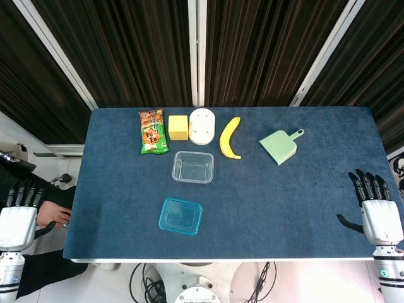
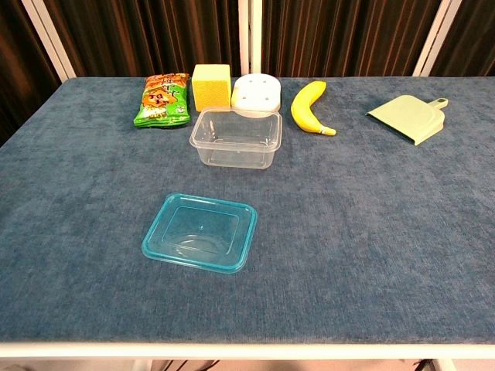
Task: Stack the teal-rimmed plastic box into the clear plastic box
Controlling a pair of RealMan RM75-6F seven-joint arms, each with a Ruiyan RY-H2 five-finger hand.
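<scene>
The teal-rimmed plastic box (image 1: 180, 216) (image 2: 200, 232) lies upright on the blue table, near the front edge and left of centre. The clear plastic box (image 1: 193, 166) (image 2: 236, 138) stands just behind it, empty. My left hand (image 1: 19, 213) hangs off the table's left side, fingers apart, holding nothing. My right hand (image 1: 375, 205) hovers at the table's right front corner, fingers spread and empty. Neither hand shows in the chest view.
Along the far edge sit a snack bag (image 1: 152, 131) (image 2: 162, 99), a yellow sponge block (image 1: 178, 127) (image 2: 211, 85), a white round object (image 1: 202, 125) (image 2: 256, 93), a banana (image 1: 229, 137) (image 2: 309, 107) and a green dustpan (image 1: 280, 146) (image 2: 411, 117).
</scene>
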